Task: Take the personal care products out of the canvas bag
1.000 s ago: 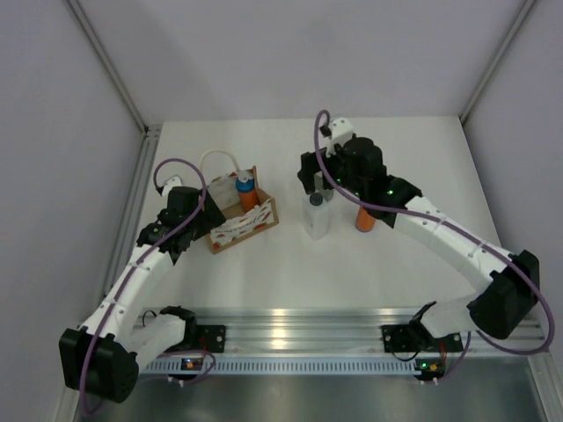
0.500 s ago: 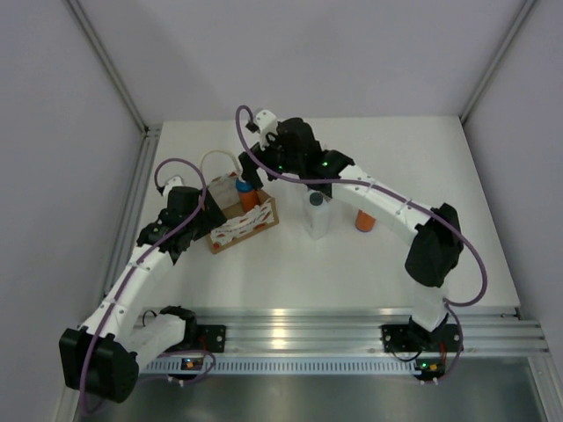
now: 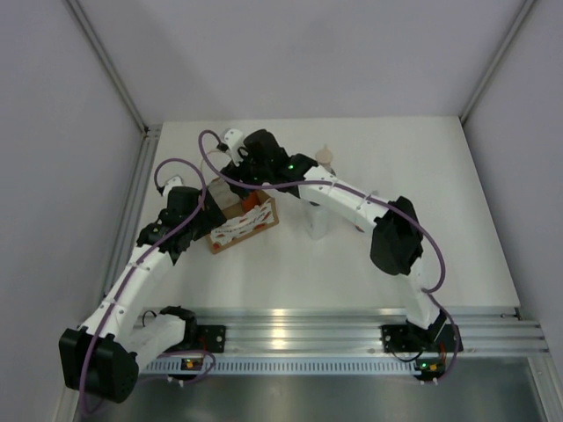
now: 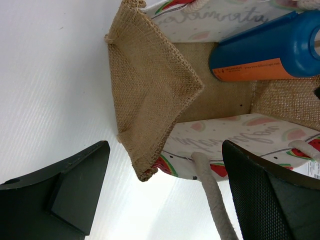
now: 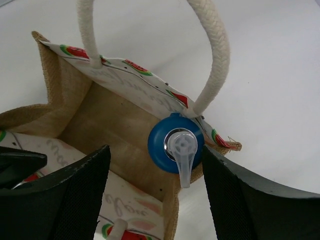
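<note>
**Top view.** I am logging the canvas bag (image 3: pixel 236 227) as standing on the table (image 3: pixel 396 158), left of centre. The left gripper (image 3: pixel 201 211) is sitting at its left end. The right arm is arching across so that the right gripper (image 3: pixel 244 178) is hanging over the bag's mouth and covering most of what is inside. Already out on the table:
- The white bottle (image 3: pixel 317 221) is standing upright, well apart from the bag.
- The second orange bottle (image 3: pixel 325 159) is standing behind the arm.

**Left wrist.** The left gripper's jaws are spread wide, straddling the bag's folded end wall. I am seeing no contact and nothing held. Inside the bag I am counting one item, the orange bottle (image 4: pixel 265 50), lying against the far printed wall.

**Right wrist.** The right gripper is released and empty, its fingers (image 5: pixel 75 200) parted either side of the opening. I am looking straight down the bottle's long axis, so it is standing upright, in line with the approach.
- Its blue pump top (image 5: pixel 176 144) is sitting in the bag's corner by a rope handle (image 5: pixel 212 55).
- It is lying nearer the right-hand finger than the other.
- The nozzle is pointing back toward the camera.

The right arm is the nearer one. I am judging that it is needing a small shift toward that corner before descending and closing, with the handle close enough to snag.
</note>
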### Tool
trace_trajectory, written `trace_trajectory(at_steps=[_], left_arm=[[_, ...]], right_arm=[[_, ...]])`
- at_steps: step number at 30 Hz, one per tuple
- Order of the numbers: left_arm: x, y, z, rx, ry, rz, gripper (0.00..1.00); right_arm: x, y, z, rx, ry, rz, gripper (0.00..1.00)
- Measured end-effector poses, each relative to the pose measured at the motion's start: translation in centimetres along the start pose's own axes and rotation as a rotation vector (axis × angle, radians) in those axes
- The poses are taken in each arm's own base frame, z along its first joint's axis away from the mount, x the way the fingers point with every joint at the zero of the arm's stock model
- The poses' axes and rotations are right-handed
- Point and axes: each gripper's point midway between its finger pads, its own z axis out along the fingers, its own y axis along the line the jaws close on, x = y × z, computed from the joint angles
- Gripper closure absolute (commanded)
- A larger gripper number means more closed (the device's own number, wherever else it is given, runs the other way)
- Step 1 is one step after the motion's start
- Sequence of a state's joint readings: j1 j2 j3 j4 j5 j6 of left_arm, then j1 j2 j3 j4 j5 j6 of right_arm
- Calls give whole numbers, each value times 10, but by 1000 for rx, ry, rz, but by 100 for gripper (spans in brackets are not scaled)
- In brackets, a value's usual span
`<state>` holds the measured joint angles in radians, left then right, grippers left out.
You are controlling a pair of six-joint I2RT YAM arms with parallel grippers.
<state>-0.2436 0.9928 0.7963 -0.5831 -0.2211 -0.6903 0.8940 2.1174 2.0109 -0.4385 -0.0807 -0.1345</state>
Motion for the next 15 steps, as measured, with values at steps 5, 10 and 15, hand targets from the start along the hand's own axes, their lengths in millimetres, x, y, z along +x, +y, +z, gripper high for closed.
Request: trace_trajectory(at_steps=[5, 10, 15], left_arm=[[0, 0, 0, 0, 0, 0, 2], [0, 0, 0, 0, 0, 0, 2], [0, 0, 0, 0, 0, 0, 2]], right_arm=[[15, -4, 18, 17, 43, -16, 30], [27, -7, 30, 28, 71, -35, 30], [29, -11, 39, 41, 76, -49, 28]])
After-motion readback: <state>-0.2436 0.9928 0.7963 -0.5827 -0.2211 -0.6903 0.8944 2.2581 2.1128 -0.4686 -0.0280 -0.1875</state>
